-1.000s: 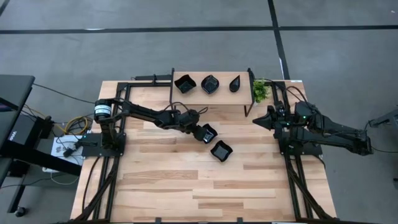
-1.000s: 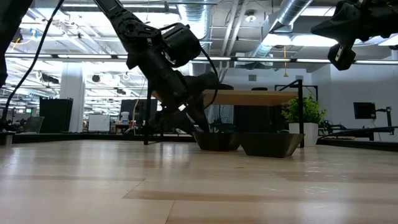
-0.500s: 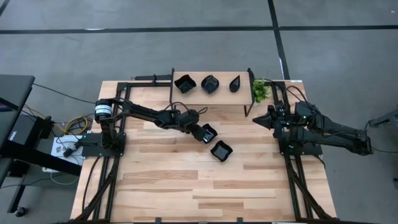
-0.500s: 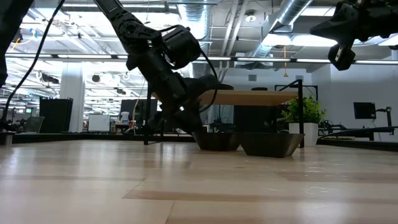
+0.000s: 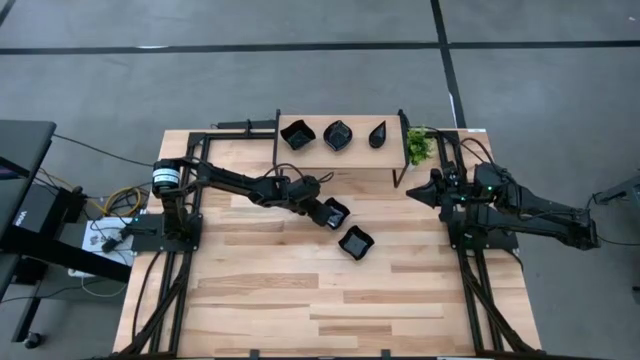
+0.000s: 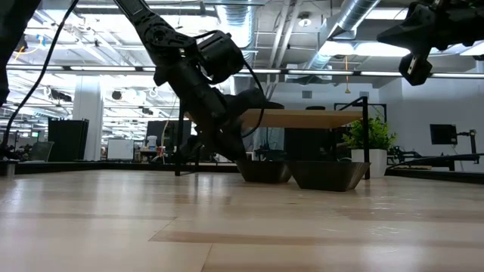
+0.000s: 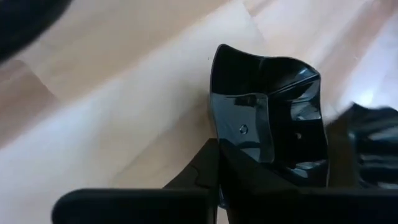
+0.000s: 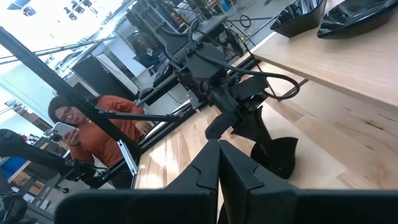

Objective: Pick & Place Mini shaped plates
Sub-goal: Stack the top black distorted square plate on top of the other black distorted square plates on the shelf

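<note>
Two mini shaped plates lie flat on the table: a wavy-edged black one [image 5: 337, 213] [image 7: 273, 112] and a second [image 5: 355, 242] [image 6: 329, 174] just beyond it toward the near right. My left gripper [image 5: 325, 210] [image 7: 217, 144] reaches in from the left and is shut on the first plate. Three more black plates [image 5: 338, 134] sit on the raised wooden shelf [image 5: 340, 152] at the far edge. My right gripper [image 5: 412, 195] [image 8: 217, 146] waits shut, high at the table's right side. My left gripper pinches the wavy plate's side wall at the rim [image 7: 213, 115], on the side nearest the arm, with one finger inside the dish and one outside. The fingers slant down from the table's left. The plate rests flat on the table [image 6: 265, 172].
A small green plant [image 5: 418, 146] stands at the shelf's right end. The shelf's black frame legs [image 5: 400, 175] stand behind the plates. Bare wood lies across the table's near half [image 5: 300, 300]. A person in an orange top [image 8: 81, 130] sits beyond the table's left side.
My left gripper has shut on the wavy plate's rim while the arm stayed in place. The plate remains on the table where it was.
</note>
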You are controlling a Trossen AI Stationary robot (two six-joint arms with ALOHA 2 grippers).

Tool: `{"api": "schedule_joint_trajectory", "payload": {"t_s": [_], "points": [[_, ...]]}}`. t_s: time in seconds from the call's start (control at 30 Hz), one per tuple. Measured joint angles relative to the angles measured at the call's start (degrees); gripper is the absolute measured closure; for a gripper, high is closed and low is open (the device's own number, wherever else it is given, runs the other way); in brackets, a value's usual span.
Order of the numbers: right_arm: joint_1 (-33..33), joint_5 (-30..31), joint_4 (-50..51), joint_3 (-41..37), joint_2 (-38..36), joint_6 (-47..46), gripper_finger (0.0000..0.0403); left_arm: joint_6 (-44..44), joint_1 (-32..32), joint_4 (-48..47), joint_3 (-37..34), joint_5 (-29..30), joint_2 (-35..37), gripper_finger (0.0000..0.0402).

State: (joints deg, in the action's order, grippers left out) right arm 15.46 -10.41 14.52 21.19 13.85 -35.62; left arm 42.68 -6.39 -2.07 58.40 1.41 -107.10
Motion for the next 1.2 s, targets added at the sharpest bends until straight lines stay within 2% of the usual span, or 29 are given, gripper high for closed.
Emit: {"api": "schedule_joint_trajectory", "payload": {"t_s": [0.1, 0.23, 0.53, 0.77, 0.9, 1.03, 1.1, 1.2], "points": [[0.00, 0.00, 0.00, 0.00, 0.00, -0.01, 0.0401, 0.00, 0.16, -0.28, -0.05, -3.17, 0.93, 0.0395], [-0.02, 0.00, 0.00, 0.00, 0.00, 0.00, 0.0401, -1.17, 0.87, -0.82, -0.05, -3.52, 4.64, 0.0397], [-0.02, 0.00, 0.00, 0.00, 0.00, 0.05, 0.0401, -3.02, 2.70, -12.41, -0.05, 1.20, 19.48, 0.0397], [-0.02, -0.01, -0.01, 0.00, 0.00, 0.13, 0.0401, -2.90, 3.42, -13.51, 0.03, 2.44, 29.44, 0.0398], [-0.02, -0.01, 0.02, 0.00, 0.00, 0.13, 0.0401, -4.75, -0.95, -13.96, 0.03, 5.24, 36.45, 0.0398], [-0.02, 0.00, 0.00, 0.00, 0.00, 0.11, 0.0401, -11.14, -9.70, -15.27, 0.08, 5.92, 41.62, 0.0398], [-0.02, -0.02, -0.01, 0.00, 0.00, 0.11, 0.0401, -12.81, -15.54, -15.73, 0.08, 3.41, 42.86, 0.0398], [-0.02, -0.01, 0.00, 0.00, 0.00, 0.11, 0.0401, -15.74, -23.68, -15.68, 0.10, -3.67, 42.34, 0.0398]]}}
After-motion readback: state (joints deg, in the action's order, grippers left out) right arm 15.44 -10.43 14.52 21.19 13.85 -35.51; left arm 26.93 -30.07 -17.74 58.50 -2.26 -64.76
